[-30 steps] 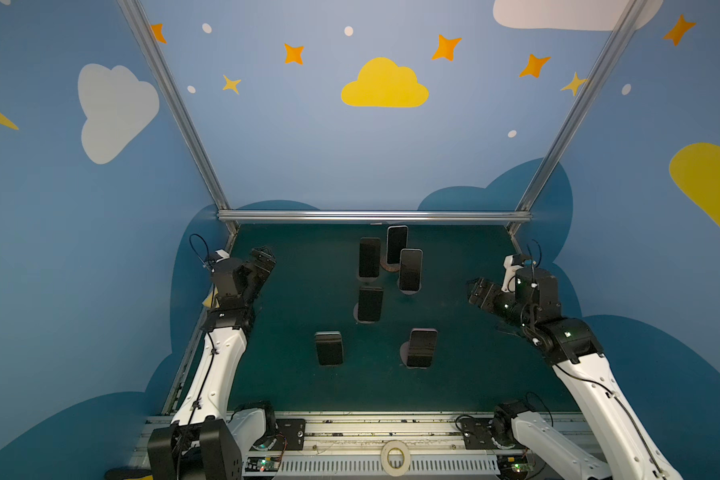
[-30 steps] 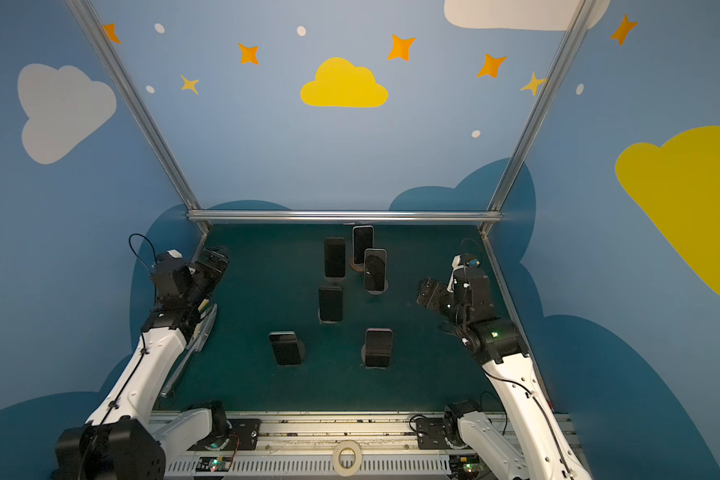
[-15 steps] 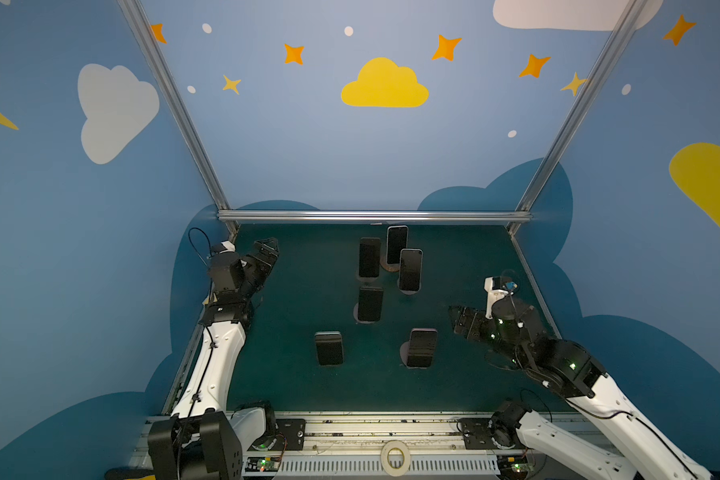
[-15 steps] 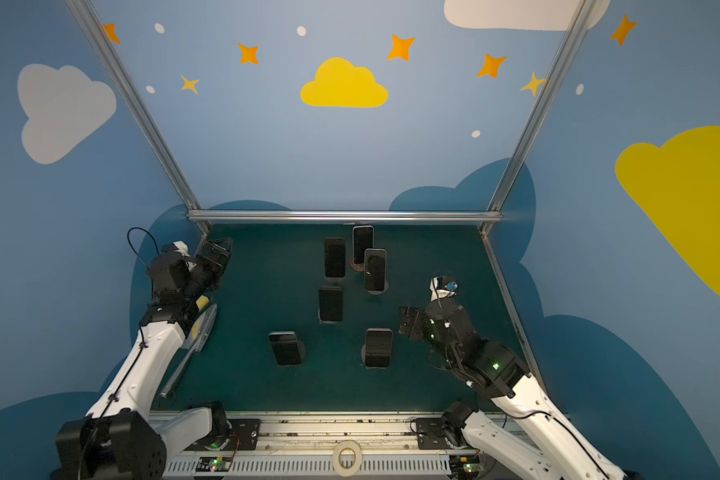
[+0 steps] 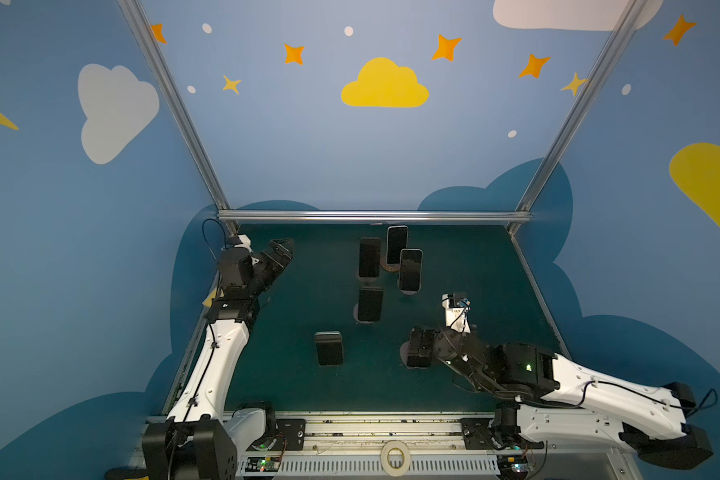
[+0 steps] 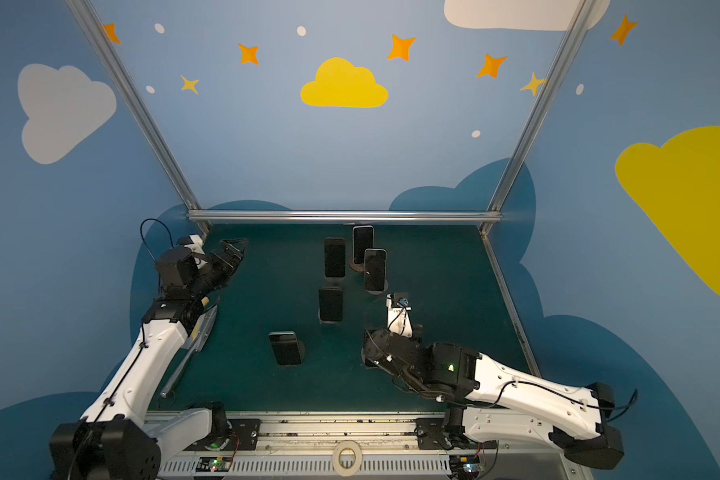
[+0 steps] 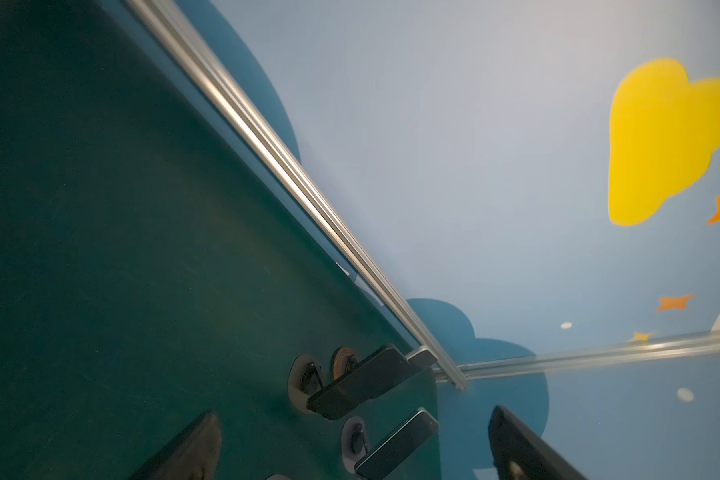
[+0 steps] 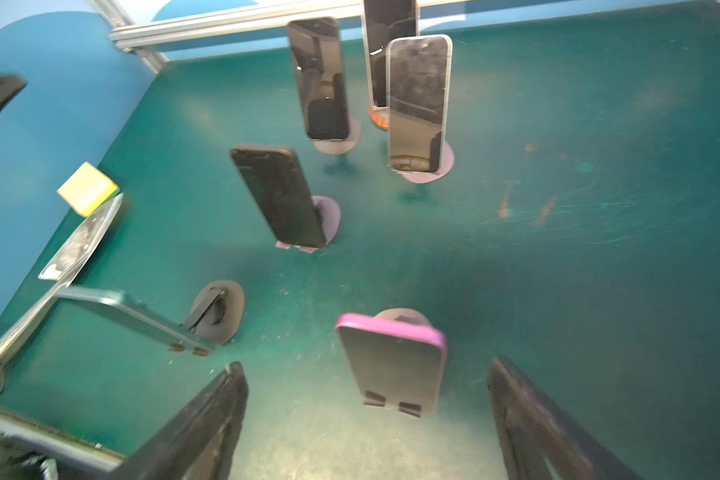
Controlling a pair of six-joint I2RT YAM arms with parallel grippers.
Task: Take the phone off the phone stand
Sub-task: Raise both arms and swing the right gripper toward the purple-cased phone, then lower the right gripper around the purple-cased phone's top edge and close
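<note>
phone [image 8: 393,365] between spread right gripper [image 8: 366,419] fingers | left gripper [image 5: 281,249] spread, table edge

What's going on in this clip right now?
Six phones sit on stands on the green table. The right pincer, jaws open, is lined up on the pink-cased phone, the nearest one, which is not yet gripped and sits on its stand. The left pincer hangs open and empty at the table's left edge.

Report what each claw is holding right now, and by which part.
Nothing is held. The right claw stands open just short of the pink-cased phone, not touching it; the left claw is open and empty.
</note>
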